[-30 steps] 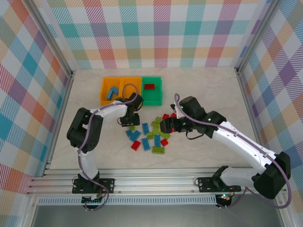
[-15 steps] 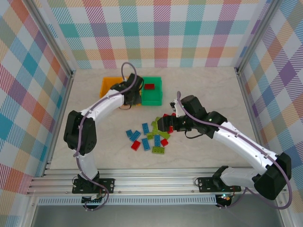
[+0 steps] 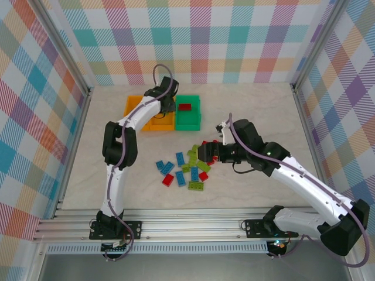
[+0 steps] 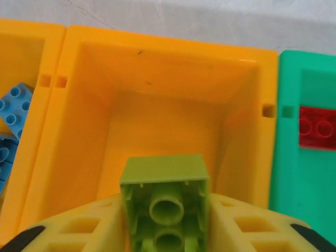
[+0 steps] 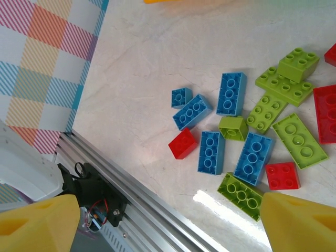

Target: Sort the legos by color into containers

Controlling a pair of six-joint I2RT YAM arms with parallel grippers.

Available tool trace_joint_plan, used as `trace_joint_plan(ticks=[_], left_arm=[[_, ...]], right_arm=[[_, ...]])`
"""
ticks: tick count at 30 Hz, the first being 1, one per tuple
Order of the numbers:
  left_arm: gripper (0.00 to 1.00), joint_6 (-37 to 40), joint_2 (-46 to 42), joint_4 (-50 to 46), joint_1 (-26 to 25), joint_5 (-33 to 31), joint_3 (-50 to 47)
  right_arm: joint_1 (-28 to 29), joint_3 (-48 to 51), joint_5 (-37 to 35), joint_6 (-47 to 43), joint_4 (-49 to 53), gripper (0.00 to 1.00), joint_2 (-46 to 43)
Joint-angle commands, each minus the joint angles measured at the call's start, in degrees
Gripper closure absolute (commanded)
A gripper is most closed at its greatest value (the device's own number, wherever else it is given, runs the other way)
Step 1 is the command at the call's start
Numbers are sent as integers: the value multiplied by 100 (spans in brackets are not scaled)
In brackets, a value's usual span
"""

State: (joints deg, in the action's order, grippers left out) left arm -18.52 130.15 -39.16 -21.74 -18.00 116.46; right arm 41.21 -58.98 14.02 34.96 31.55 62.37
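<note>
Table (image 3: 263, 111): bin row (image 3: 140, 127) at the back, just left of centre. Right gripper (image 5: 170, 218) jaws spread wide, empty, above loose legos (image 5: 231, 93) mid-table. Left gripper (image 4: 164, 226) pinching lime brick (image 4: 163, 176) over middle orange bin (image 4: 157, 79); red brick (image 4: 317, 127) in green bin (image 4: 294, 178)

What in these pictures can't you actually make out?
- Left wrist view: lime brick, lower end cut off by the bottom edge; its studs face away.
- Left wrist view: blue bricks cut by the left edge, red brick by the right.
- Top view: middle orange bin mostly covered by the left end effector.
</note>
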Motion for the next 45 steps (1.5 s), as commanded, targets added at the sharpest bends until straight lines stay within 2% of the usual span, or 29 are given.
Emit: trace_joint_plan(ticks=[1, 6, 9, 12, 16, 20, 23, 28, 35, 39, 45], left_arm=[[55, -6, -243, -44, 64, 251, 250], [53, -94, -682, -117, 64, 546, 2], [55, -465, -1436, -47, 64, 870, -697], [55, -1009, -2620, 218, 14, 1148, -1975], [55, -1671, -4346, 452, -281, 953, -3915], [55, -2527, -5470, 175, -546, 794, -5296], [50, -3104, -5874, 258, -584, 996, -6123], [38, -3209, -5478, 782, -633, 1643, -6598], [35, -3016, -4410, 1135, -859, 1327, -6429], [35, -2930, -3948, 1034, -858, 1218, -6245], [48, -2838, -3581, 962, -859, 1480, -6196]], right_arm=[[-9, 167, 65, 155, -136, 10, -59], [-9, 146, 92, 142, -201, 10, 86], [-13, 143, 69, 69, -216, 9, 172], [-8, 115, -69, -56, -61, 9, 317], [-9, 97, -108, -162, -34, 9, 507], [-8, 45, -15, -224, -138, 9, 723], [-14, -24, 37, -251, -137, 8, 883], [-10, -62, 92, -234, -100, 8, 966], [-10, -26, 26, -174, 4, 8, 827], [-9, -26, -40, -144, 72, 8, 730], [-10, 9, -154, -113, 79, 8, 698]])
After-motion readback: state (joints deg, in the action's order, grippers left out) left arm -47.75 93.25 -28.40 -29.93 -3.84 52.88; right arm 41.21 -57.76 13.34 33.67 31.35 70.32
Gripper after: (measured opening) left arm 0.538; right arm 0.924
